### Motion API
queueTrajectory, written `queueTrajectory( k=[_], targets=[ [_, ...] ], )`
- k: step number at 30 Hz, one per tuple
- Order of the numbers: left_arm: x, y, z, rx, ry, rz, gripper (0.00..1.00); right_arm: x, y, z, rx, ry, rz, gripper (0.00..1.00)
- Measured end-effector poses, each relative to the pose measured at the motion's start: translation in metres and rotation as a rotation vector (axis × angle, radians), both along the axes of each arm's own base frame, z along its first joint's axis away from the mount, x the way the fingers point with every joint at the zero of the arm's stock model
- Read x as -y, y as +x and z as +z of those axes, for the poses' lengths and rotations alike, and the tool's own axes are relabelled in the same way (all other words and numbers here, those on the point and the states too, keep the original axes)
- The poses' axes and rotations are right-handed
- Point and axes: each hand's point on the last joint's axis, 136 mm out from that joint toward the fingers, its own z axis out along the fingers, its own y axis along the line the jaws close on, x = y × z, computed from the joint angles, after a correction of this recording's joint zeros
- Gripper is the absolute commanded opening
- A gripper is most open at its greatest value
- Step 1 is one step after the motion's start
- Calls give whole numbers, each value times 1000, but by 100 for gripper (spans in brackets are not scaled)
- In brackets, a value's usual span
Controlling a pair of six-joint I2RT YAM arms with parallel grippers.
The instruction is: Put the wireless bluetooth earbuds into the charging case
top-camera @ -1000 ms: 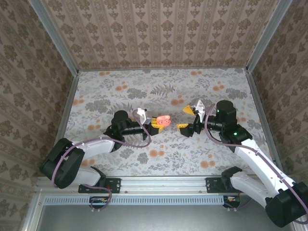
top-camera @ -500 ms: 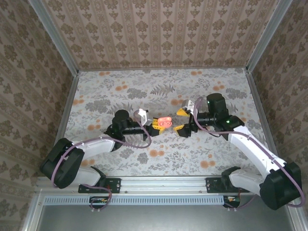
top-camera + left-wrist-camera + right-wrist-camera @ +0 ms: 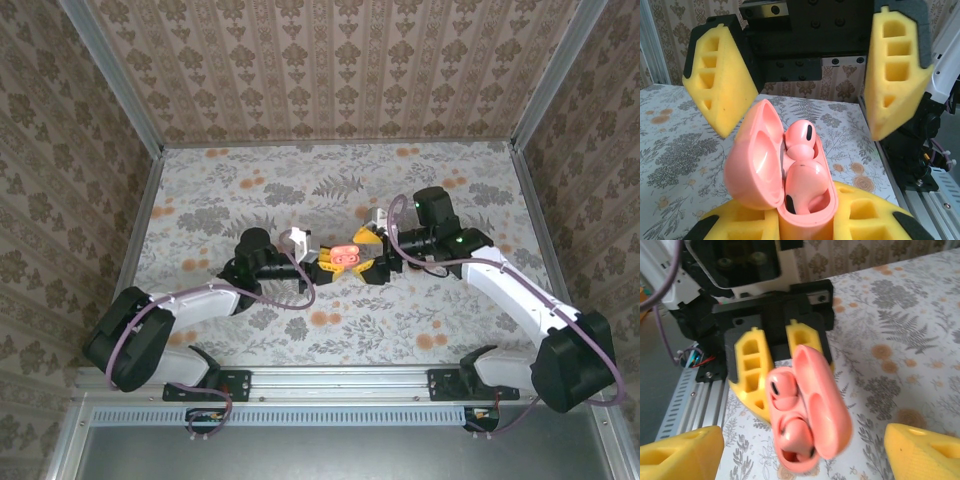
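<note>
Could not see the base of the salmon-pink, rounded plastic charging case (image 3: 757, 165), buried between the yellow foam fingers (image 3: 754, 371) of the left pincer (image 3: 325, 262), which gripped it tight above the floral-patterned bench (image 3: 250, 180). Counted two pink earbuds with black oval marks (image 3: 801, 142) seated inside, stems sunk from sight. Counted one lid, swung open. Found the right pincer (image 3: 370, 255) spread wide, straddling the case, apparently clear of it.

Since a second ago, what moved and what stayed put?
The right claw swung left, toward the left claw. Its open fingers now stand on either side of the case. Nothing was grabbed or let go. The left claw kept holding the open case in the same spot.
</note>
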Motion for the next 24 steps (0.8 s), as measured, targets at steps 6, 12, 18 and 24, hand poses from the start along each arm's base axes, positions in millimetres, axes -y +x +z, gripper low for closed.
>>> queueTrajectory(
  k=[6, 12, 18, 24],
  targets=[
    [0, -1, 0, 2, 0, -4, 12, -6, -12, 1, 30, 7, 77, 73],
    [1, -4, -2, 1, 6, -15, 12, -3, -17, 3, 72, 3, 101, 70],
    [1, 0, -3, -2, 11, 4, 12, 6, -35, 24, 144, 34, 114, 68],
    [1, 0, -3, -1, 11, 5, 12, 27, -34, 30, 191, 56, 32, 69]
  ],
)
